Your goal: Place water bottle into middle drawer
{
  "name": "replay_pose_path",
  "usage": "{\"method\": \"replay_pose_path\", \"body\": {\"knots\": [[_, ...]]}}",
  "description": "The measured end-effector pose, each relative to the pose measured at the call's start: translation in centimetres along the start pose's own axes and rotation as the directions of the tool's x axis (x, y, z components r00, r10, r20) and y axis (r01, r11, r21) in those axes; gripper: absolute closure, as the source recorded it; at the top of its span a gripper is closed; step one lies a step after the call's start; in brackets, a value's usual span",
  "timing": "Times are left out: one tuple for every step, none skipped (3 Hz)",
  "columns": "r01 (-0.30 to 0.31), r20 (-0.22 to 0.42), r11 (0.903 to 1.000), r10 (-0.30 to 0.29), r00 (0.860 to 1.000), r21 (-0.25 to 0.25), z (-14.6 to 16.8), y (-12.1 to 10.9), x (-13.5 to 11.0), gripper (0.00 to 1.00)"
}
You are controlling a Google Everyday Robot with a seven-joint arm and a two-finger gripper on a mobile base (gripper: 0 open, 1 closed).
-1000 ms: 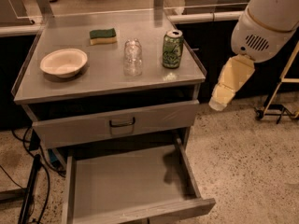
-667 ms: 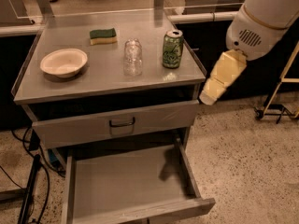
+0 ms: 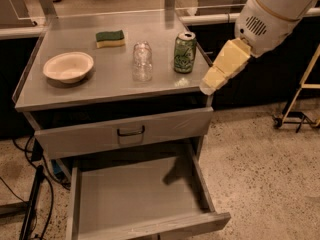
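The clear ribbed water bottle stands upright in the middle of the grey cabinet top, left of a green drink can. The middle drawer is pulled out wide at the bottom of the view, its flat grey bottom bare. My gripper, cream-coloured, hangs at the right front corner of the cabinet top, to the right of and nearer than the can, about a can's width away from it. It holds nothing that I can see.
A white bowl sits at the left of the top and a green-and-yellow sponge at the back. The top drawer with a black handle is nearly shut. Cables lie on the floor at left; a stand's legs at right.
My arm has moved left and a little up, bringing the gripper from beside the cabinet to its right front corner, closer to the can. Bottle, can and drawers have not moved.
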State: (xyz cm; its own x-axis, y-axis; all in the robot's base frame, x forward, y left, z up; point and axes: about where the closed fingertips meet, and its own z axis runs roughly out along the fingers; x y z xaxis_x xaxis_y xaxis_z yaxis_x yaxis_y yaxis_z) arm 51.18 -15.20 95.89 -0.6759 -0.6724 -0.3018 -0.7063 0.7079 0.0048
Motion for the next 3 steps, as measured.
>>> {"method": "replay_pose_path", "body": {"knots": [[0.002, 0.001, 1.0, -0.002, 1.0, -0.002, 0.0, 0.0, -0.1, 0.0], [0.033, 0.03, 0.9987, -0.032, 0.999, -0.039, -1.6, 3.3, -0.9, 0.0], [0.104, 0.077, 0.9924, -0.099, 0.992, -0.066, -3.4, 7.2, -2.2, 0.0]]}}
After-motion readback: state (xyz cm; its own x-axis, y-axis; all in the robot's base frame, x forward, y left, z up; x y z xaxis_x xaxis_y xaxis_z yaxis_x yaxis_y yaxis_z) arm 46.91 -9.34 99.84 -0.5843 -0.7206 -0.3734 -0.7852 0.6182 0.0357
